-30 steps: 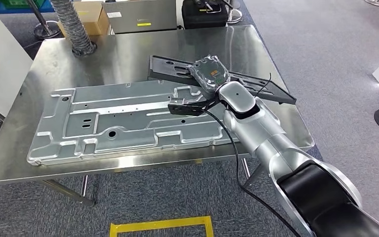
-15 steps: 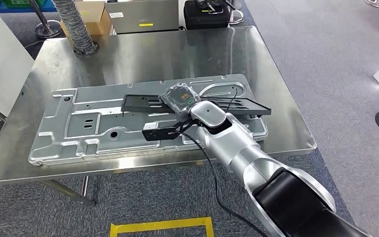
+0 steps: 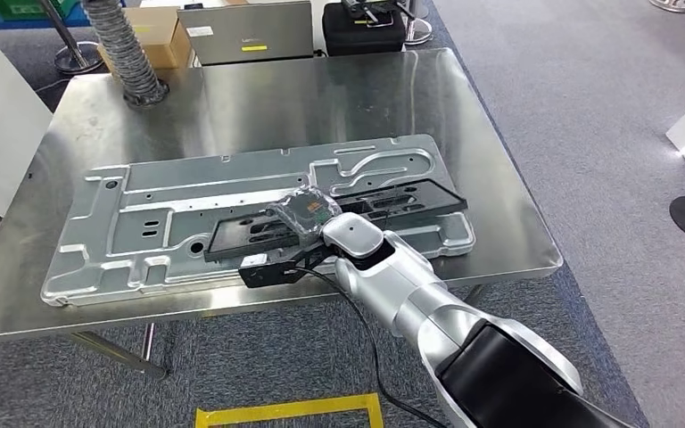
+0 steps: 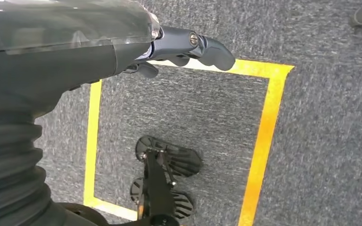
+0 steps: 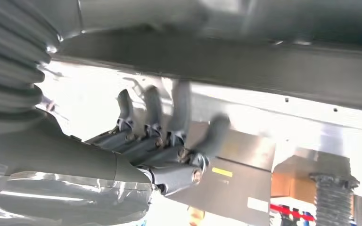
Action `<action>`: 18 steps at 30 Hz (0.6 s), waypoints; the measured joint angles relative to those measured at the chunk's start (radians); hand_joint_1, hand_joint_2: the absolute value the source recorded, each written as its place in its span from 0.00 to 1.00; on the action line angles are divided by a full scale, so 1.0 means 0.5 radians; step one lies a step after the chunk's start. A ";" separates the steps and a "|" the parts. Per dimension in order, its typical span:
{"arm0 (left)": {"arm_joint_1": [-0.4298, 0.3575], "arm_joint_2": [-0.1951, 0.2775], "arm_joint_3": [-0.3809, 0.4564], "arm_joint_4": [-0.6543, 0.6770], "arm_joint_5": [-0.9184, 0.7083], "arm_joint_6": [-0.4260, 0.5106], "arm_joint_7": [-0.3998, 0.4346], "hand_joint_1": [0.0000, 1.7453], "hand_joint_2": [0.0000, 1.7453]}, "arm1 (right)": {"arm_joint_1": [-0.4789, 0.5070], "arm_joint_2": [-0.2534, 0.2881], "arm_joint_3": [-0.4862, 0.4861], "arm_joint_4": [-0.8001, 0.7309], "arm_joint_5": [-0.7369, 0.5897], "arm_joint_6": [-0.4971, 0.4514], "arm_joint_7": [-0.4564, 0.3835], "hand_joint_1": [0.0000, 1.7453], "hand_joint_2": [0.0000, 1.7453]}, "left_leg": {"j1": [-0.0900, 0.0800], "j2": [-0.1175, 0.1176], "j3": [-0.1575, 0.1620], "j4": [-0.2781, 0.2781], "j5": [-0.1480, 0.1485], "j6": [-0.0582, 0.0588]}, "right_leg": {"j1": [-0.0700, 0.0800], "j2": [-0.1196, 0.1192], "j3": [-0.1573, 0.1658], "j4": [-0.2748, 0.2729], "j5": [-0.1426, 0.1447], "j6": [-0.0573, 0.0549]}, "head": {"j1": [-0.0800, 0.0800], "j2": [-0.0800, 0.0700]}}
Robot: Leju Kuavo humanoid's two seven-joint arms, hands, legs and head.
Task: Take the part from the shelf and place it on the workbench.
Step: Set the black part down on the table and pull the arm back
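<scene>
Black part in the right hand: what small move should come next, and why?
Probably finish opening the hand, then draw it away from the part. The right hand is letting go of the black part over the silver metal panel on the workbench; whether it already rests there cannot be told.

A stainless steel desk (image 3: 259,98) stands on grey carpet, its shiny top taking up most of the head view. A large pressed silver metal panel (image 3: 143,223) lies flat on it, running nearly the whole width of the near half, with its near edge close to the desk's front edge. At the far left corner a grey ribbed hose (image 3: 125,53) comes down onto the desk top. The far half of the surface is bare, reflective metal. On the floor (image 3: 589,116) before the desk lies a yellow tape outline (image 3: 290,412); the left wrist view shows yellow tape forming a rectangle on the carpet.
</scene>
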 joint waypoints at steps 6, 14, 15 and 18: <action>-0.007 -0.009 -0.026 0.000 -0.012 0.024 0.000 0.00 0.00 | 0.010 -0.051 -0.018 0.030 -0.096 -0.102 -0.013 0.00 0.00 | 0.007 0.004 -0.003 -0.012 0.020 0.064 | -0.013 -0.002 -0.134 0.302 -0.173 0.057 | 0.005 0.000; -0.041 -0.032 -0.062 0.000 -0.032 0.017 0.001 0.00 0.00 | 0.011 -0.116 -0.121 0.040 -0.199 -0.125 -0.053 0.00 0.00 | -0.016 0.002 -0.004 -0.009 0.022 0.065 | 0.010 -0.009 0.001 0.038 -0.015 -0.008 | 0.008 0.000; -0.046 -0.036 -0.068 0.001 -0.034 0.017 0.002 0.00 0.00 | 0.009 -0.122 -0.134 0.039 -0.203 -0.129 -0.053 0.00 0.00 | -0.015 0.003 -0.006 -0.011 0.023 0.057 | 0.016 -0.011 0.017 0.000 -0.010 -0.014 | 0.011 0.000; -0.053 -0.037 -0.075 0.000 -0.040 0.016 0.003 0.00 0.00 | 0.006 -0.135 -0.159 0.037 -0.210 -0.131 -0.054 0.00 0.00 | -0.015 0.007 -0.009 -0.007 0.014 0.026 | 0.007 -0.013 0.027 -0.030 0.006 -0.020 | 0.018 0.000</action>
